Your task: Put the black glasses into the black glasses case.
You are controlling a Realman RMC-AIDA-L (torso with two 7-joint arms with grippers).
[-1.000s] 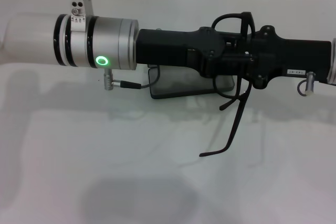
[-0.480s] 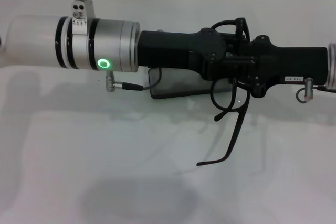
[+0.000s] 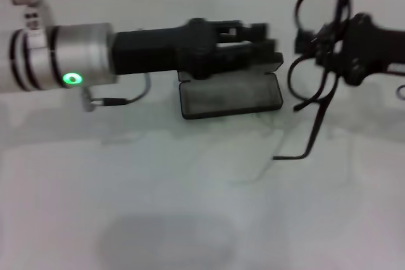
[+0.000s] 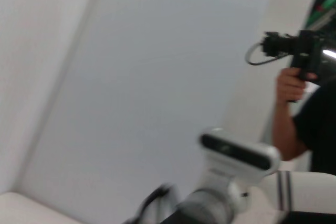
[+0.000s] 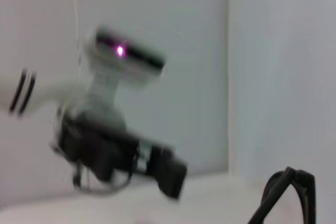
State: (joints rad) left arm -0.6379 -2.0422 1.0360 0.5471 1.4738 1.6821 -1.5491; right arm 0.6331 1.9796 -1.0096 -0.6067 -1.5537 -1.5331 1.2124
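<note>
The black glasses case (image 3: pixel 231 96) lies open at the middle of the white table, its grey lining showing. My left gripper (image 3: pixel 269 45) hovers just behind and above the case's back edge; it also shows in the right wrist view as the left gripper (image 5: pixel 163 174). To the right of the case, my right gripper (image 3: pixel 326 45) is shut on the black glasses (image 3: pixel 323 109), held in the air. One lens loop sticks up and a temple arm hangs down toward the table. The right wrist view catches the black glasses (image 5: pixel 307 192) at its edge.
The white table (image 3: pixel 190 207) extends toward me in front of the case. A cable (image 3: pixel 117 99) trails from the left wrist near the case's left end. A tiled wall rises behind. The left wrist view shows a person (image 4: pixel 310 114) holding a camera.
The two arms have pulled apart. The left gripper drew back to the left, the right gripper moved right and up with the glasses, and the open case is now uncovered.
</note>
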